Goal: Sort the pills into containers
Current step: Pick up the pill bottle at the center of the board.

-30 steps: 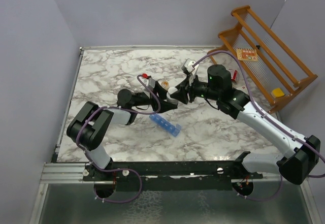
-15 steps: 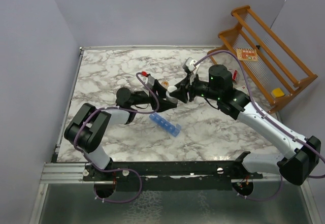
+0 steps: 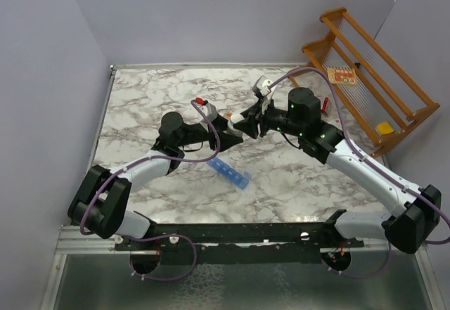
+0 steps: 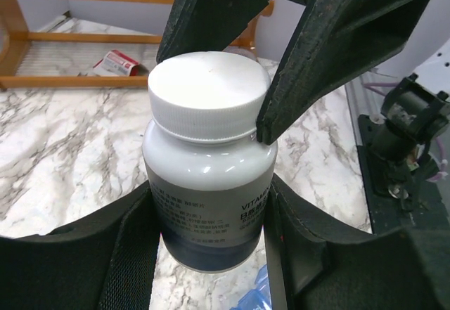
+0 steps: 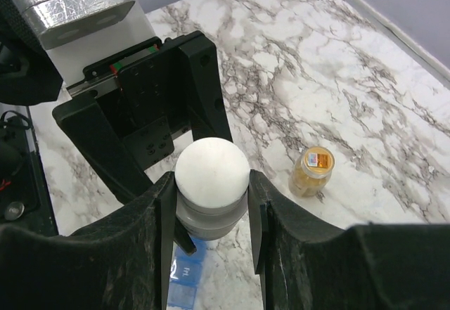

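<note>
Top view: The left gripper (image 3: 226, 130) and right gripper (image 3: 245, 124) meet nose to nose above the marble table (image 3: 155, 99). The blue pill box (image 3: 230, 171) lies flat on the table just in front of them, touched by neither.
Left wrist view: The left gripper's fingers clamp the body of a white bottle (image 4: 209, 176). The right gripper's fingers pinch its white cap (image 4: 211, 88) from above.
Right wrist view: The cap sits squeezed between the right fingers. A small amber jar (image 5: 313, 171) stands apart on the table.
Step in hand: Uncapping the bottle, by the look of it. No pills show.
Next move: Likely a twist of the cap against a firm hold below, then a lift clear before tipping towards the pill box.
</note>
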Action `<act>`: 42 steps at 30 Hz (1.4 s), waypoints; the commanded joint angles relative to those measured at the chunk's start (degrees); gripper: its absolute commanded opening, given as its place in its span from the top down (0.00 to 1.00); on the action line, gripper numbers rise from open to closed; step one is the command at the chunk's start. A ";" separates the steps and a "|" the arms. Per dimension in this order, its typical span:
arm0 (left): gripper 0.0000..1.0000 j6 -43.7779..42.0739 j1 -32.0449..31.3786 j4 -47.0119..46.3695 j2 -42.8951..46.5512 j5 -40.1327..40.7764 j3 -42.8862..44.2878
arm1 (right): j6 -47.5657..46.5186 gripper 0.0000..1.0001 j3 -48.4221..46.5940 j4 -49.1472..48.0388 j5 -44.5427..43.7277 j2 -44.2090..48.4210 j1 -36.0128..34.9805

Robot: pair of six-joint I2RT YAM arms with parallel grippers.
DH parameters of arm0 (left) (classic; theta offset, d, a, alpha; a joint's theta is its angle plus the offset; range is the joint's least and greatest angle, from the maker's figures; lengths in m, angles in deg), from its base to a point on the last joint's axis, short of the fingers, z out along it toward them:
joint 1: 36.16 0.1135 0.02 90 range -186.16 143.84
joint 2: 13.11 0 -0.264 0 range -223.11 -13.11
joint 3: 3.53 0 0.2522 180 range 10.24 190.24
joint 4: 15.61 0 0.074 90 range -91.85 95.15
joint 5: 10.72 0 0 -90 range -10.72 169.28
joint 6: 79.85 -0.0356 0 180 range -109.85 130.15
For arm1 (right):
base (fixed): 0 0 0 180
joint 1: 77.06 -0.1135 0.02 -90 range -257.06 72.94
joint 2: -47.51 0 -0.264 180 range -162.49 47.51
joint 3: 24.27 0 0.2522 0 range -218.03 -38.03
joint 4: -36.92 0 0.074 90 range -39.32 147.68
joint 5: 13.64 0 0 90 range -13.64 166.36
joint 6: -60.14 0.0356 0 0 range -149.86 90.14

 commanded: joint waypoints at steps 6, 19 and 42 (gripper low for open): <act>1.00 -4.43 -0.81 5.07 1.20 6.73 0.36 | 1.50 0.26 -1.71 -3.87 -3.15 -0.67 0.12; 1.00 -7.64 -2.72 5.49 4.80 11.75 -1.24 | 11.37 0.25 -0.38 -6.94 -17.09 2.85 -0.02; 1.00 -12.39 -3.91 7.57 8.28 23.38 -2.87 | 17.17 0.30 -3.28 -3.21 -26.87 -0.91 -7.74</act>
